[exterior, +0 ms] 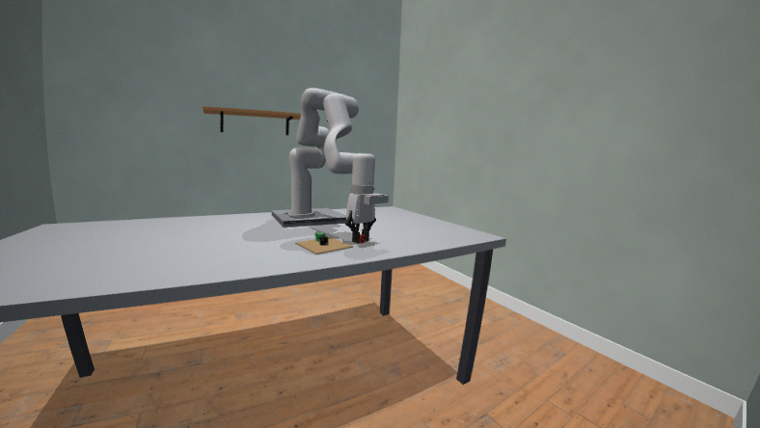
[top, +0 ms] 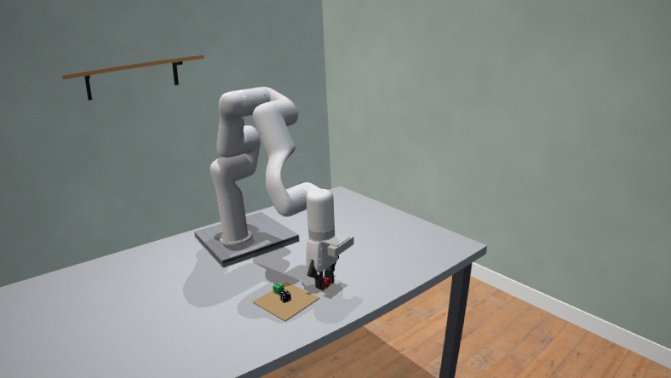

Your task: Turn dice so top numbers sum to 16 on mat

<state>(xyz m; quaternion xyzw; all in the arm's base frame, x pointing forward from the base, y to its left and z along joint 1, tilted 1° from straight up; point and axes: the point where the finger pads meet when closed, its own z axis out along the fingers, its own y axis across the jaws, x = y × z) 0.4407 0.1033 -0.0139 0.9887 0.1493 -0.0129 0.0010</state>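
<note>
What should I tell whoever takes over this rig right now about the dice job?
Tool: low over the table, fingers on either side of the red die; a firm grip can't be confirmed.
Red die: beside the mat, off its right corner.
Green die: at the mat's back edge, fully on or not unclear.
Black die: on the mat.
Left: red die onto the mat, check top numbers, unreadable here.
</note>
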